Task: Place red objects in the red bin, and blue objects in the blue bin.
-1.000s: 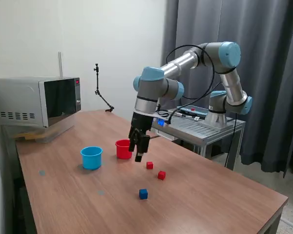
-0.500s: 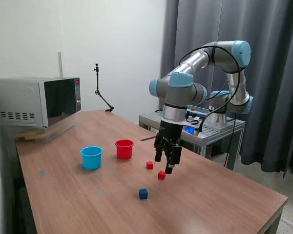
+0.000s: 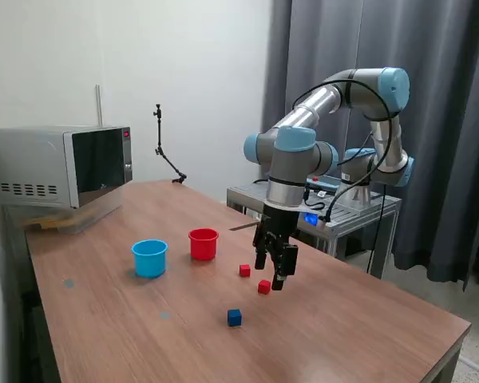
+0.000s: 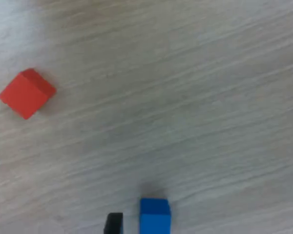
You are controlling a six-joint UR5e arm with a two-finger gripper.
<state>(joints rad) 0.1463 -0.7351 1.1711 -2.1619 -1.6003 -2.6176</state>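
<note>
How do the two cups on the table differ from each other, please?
The red cup is red; the light blue cup is cyan. In the exterior view, the red cup stands farther back and to the right, nearer the red cubes, while the light blue cup sits left. Both stand upright, open-topped, and look alike in size.

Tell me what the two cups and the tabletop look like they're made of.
The red cup and the light blue cup look like smooth moulded plastic: uniform colour, thin walls, soft sheen. The tabletop looks like wood or wood-look laminate, matte, with fine grain lines clear in the wrist view; which, I can't tell.
</note>
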